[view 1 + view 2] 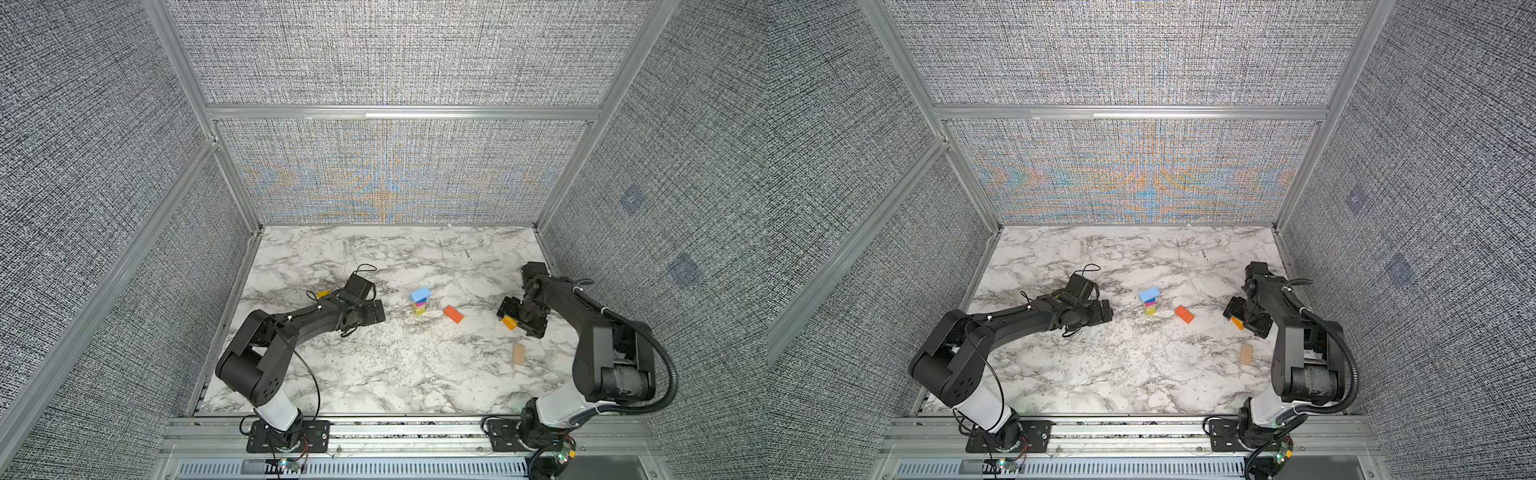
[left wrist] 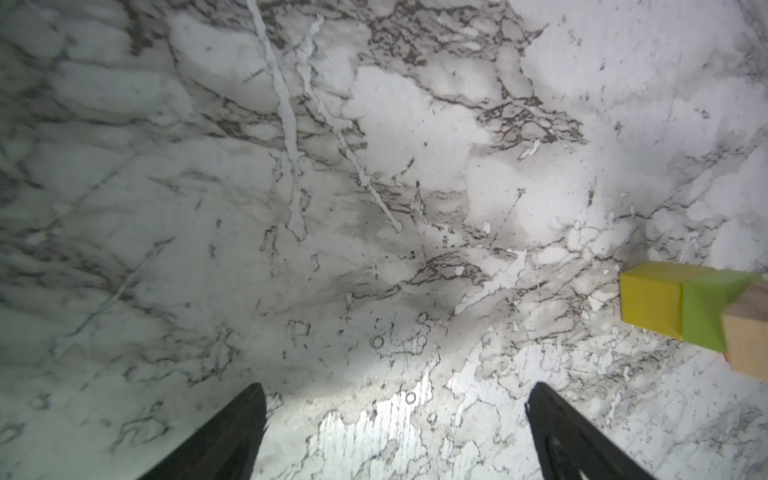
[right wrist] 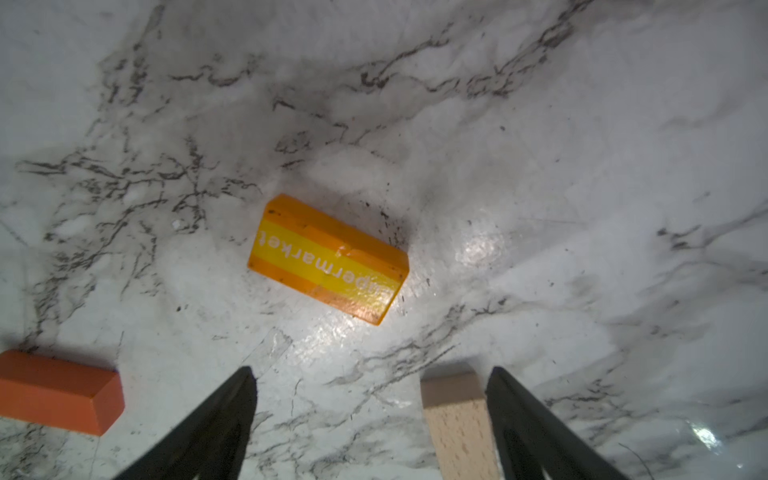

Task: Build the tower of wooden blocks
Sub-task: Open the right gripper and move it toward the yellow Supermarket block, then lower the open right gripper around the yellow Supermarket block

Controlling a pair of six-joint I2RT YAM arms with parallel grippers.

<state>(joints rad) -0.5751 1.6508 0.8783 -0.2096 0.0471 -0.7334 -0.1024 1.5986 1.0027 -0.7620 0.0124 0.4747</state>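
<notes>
The tower (image 1: 420, 302) (image 1: 1150, 301) stands mid-table in both top views: a yellow base, a magenta layer and a light blue slab on top. My left gripper (image 1: 375, 311) (image 2: 397, 386) is open and empty, low to the tower's left. At the edge of the left wrist view are yellow and lime blocks (image 2: 665, 305). My right gripper (image 1: 520, 319) (image 3: 372, 374) hovers open over a yellow-orange lettered block (image 3: 328, 257) (image 1: 509, 322). An orange slab (image 1: 453, 314) (image 3: 58, 390) lies right of the tower. A plain plank (image 1: 518, 354) (image 3: 457, 424) lies nearer the front.
A small yellow piece (image 1: 323, 294) lies behind the left arm's wrist. Grey fabric walls on aluminium frames close the marble table (image 1: 374, 374) on three sides. The arm bases stand on a rail at the front edge.
</notes>
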